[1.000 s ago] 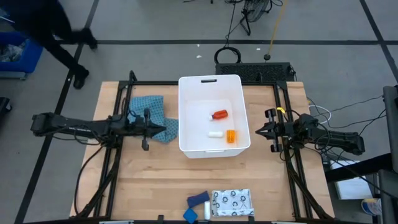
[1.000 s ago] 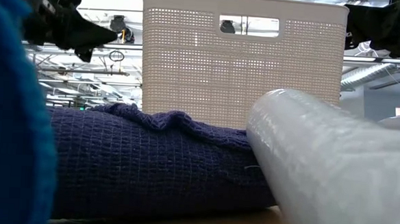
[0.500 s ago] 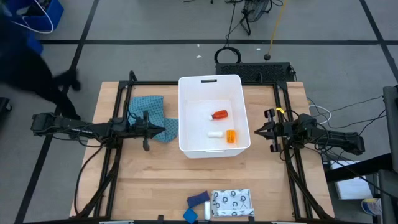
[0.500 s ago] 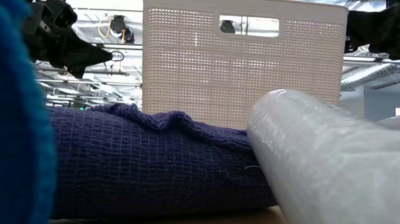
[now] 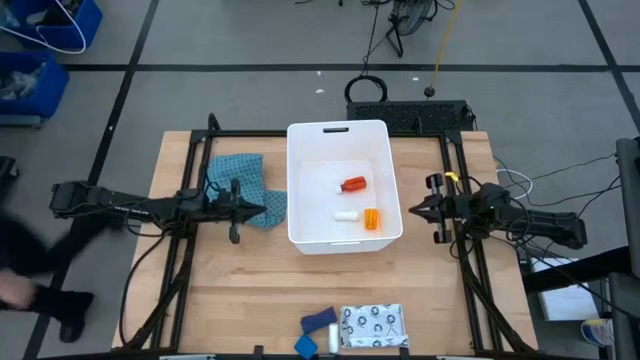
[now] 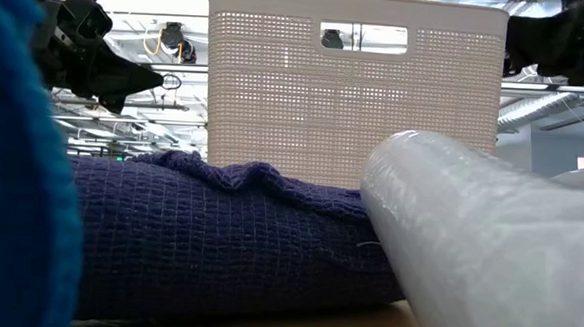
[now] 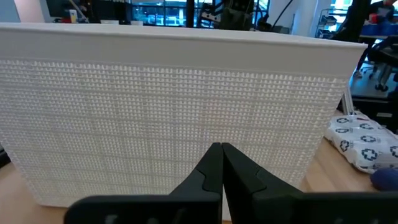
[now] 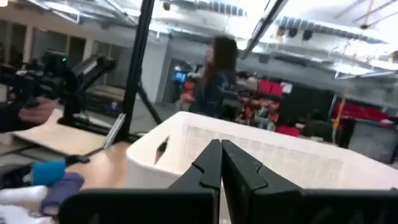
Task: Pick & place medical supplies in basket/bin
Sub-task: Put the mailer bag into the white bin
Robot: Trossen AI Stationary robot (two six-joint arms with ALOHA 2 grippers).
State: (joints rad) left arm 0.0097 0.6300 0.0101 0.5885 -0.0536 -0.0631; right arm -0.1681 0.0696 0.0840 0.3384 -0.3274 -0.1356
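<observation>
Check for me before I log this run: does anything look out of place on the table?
The teal cloth lies crumpled beside the bin, under the shut left gripper. The patterned pouch, blue pieces and white tube bunch at the table's near edge. Nothing looks spilled or damaged.

A crumpled teal patterned cloth (image 5: 247,186) lies on the light wooden table top (image 5: 250,290), toward its left side. A black metal frame (image 5: 190,250) runs along the table's left and right edges. Beyond the far edge sits a flat black box (image 5: 410,112) on the grey floor, a looped black cable (image 5: 365,88) beside it. Blue plastic crates (image 5: 40,50) stand at the far left corner of the room. A person in dark clothing (image 5: 35,275) shows at the left edge, blurred. From the right wrist view, another person with dark hair (image 8: 214,78) stands in the background among shelves.
</observation>
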